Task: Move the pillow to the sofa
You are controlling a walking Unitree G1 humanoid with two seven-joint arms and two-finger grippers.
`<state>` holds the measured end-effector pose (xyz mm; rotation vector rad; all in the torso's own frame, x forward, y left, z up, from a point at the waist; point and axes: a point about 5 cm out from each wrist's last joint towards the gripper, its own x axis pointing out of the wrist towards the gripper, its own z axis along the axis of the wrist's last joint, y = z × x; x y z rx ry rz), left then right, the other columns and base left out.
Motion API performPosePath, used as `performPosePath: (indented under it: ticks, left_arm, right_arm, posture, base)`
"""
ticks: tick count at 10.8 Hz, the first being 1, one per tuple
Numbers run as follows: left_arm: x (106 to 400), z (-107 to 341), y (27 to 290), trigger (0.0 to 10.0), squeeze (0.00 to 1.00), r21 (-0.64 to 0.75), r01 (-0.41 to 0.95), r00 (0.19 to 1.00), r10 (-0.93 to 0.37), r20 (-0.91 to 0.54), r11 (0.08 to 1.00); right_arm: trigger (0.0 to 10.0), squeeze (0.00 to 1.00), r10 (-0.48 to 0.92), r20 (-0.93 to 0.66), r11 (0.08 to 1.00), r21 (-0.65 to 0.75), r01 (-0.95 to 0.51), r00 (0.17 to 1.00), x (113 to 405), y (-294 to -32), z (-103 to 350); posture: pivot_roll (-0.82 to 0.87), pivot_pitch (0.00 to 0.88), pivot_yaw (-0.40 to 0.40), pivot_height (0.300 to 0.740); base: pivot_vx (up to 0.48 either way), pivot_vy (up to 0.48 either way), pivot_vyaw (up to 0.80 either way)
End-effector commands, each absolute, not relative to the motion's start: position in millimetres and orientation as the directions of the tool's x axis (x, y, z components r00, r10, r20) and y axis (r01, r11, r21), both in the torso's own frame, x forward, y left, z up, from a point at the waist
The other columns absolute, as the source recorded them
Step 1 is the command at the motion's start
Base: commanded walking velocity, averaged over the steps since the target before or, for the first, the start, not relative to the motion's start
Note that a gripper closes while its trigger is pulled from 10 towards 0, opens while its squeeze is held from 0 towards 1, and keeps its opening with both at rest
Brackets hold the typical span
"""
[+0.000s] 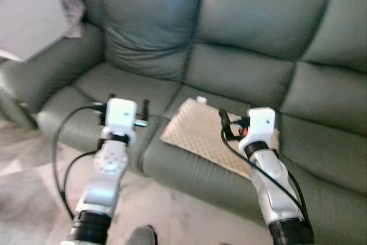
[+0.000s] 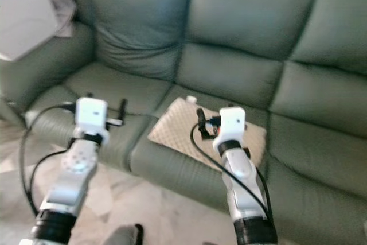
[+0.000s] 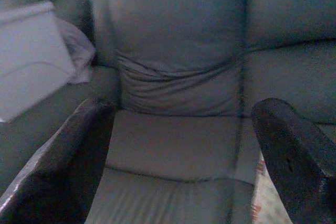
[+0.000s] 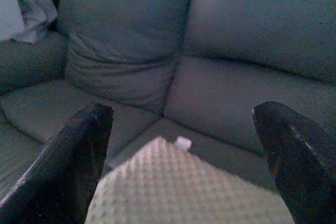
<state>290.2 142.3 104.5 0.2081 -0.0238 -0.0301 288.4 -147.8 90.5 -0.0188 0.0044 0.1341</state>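
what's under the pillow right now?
The beige pillow lies flat on the green sofa, across the middle seat cushion near its front edge. Whatever part of the seat it covers is hidden. Right gripper and left gripper are open, holding nothing.

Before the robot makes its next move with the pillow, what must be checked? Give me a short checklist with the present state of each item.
1. Pillow lies flat on the sofa seat: ok.
2. Pillow fully on the seat, not over the front edge: ok; its near edge sits close to the front edge.
3. Left gripper open and holding nothing: ok, fingers wide apart over the seat cushion beside the pillow.
4. Right gripper open and free of the pillow: ok, fingers spread above it.
5. Cables on both arms not caught on anything: cannot tell.
6. White box on the sofa arm away from both arms: ok.
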Motion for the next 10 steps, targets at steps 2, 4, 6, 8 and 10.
performPosePath:
  ticks: [2,4,6,8,10]
  left_arm:
    - [293.1,108.2,140.3,10.0,0.0,0.223,0.039,0.999,-0.047,0.028,0.974]
    - [291.6,105.7,143.0,10.0,0.0,0.23,0.024,0.999,-0.03,0.021,0.973]
    - [290.8,101.9,141.6,10.0,0.0,0.226,0.027,0.999,-0.031,0.012,0.974]
    - [290.5,101.2,136.9,10.0,0.0,0.226,0.055,0.998,-0.058,0.007,0.973]
    - [291.8,101.9,137.7,10.0,0.0,0.232,0.06,0.998,-0.064,0.007,0.971]
  right_arm:
    - [10.0,0.0,0.125,-0.006,0.992,-0.006,-0.125,0.992,294.7,-147.4,90.2]
    - [10.0,0.0,0.146,-0.007,0.989,-0.011,-0.146,0.989,295.1,-145.0,90.2]
    - [10.0,0.0,0.138,-0.015,0.99,-0.023,-0.138,0.99,294.5,-150.4,87.9]
    - [10.0,0.0,0.125,-0.011,0.992,-0.024,-0.125,0.992,294.8,-152.6,87.9]
    - [10.0,0.0,0.122,-0.017,0.992,-0.018,-0.123,0.992,292.7,-151.3,85.0]
  posture:
    - [0.05,0.0,-0.029,0.74]
    - [0.05,0.0,-0.044,0.74]
    - [0.03,0.0,-0.042,0.74]
    - [0.02,0.0,-0.031,0.74]
    - [0.02,0.0,-0.028,0.74]
  base:
    - [0.0,0.0,0.0]
    - [0.0,0.0,0.0]
    - [0.0,0.0,0.0]
    - [0.0,0.0,0.0]
    - [0.0,0.0,0.0]
